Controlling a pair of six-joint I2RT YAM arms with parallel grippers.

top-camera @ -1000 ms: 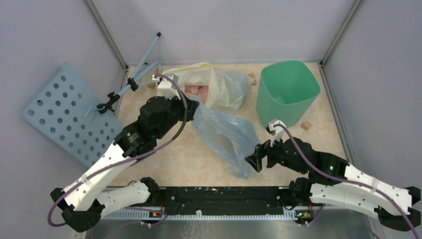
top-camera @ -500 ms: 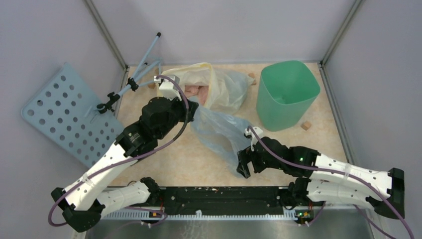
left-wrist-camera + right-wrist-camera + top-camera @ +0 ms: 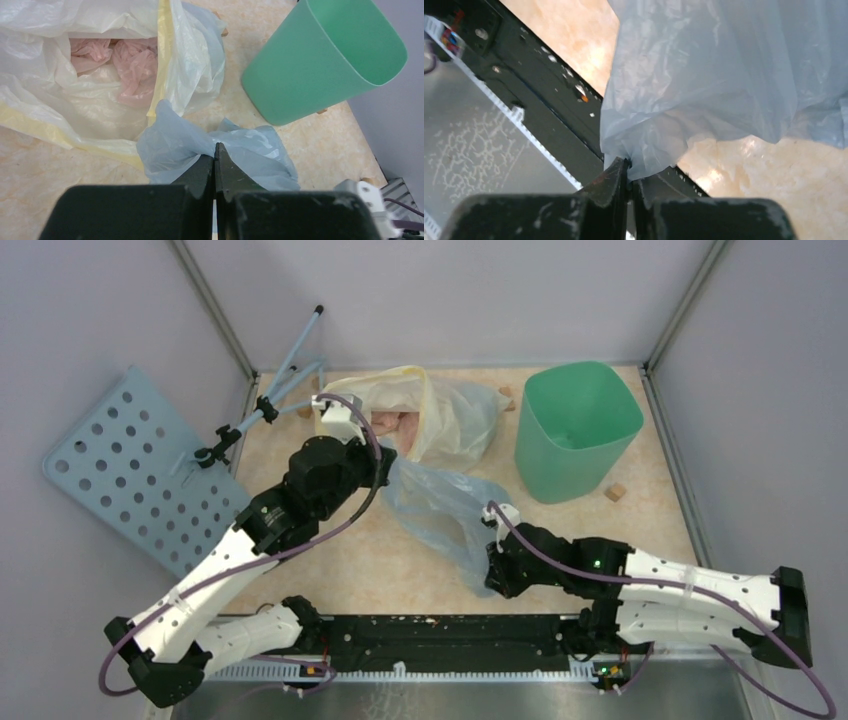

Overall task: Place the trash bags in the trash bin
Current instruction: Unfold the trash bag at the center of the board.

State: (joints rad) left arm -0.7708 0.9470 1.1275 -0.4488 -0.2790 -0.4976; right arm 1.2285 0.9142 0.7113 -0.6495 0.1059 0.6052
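Right wrist view: right fingers (image 3: 611,182) nearly together, pinching a bunched corner of the pale-blue bag (image 3: 704,75). Film billows up and away from the tips. Black base rail (image 3: 539,115) runs just below that pinch, with the counter (image 3: 774,180) under the film beyond.

Top external view: bag strung slack between the two pairs of fingers, held up above the counter, outside the bin.

Left wrist view: left fingers (image 3: 200,172) pressed closed on the bag's other gathered end. Just beyond the left tips, whitish bag with yellow rim (image 3: 100,105), mouth open, crumpled pink plastic (image 3: 130,60) inside; it touches the blue film. Farther out, ahead and right of the left fingers, mint-green bin (image 3: 320,60), upright, apart from the bag. Small wooden block (image 3: 615,492) near its base.
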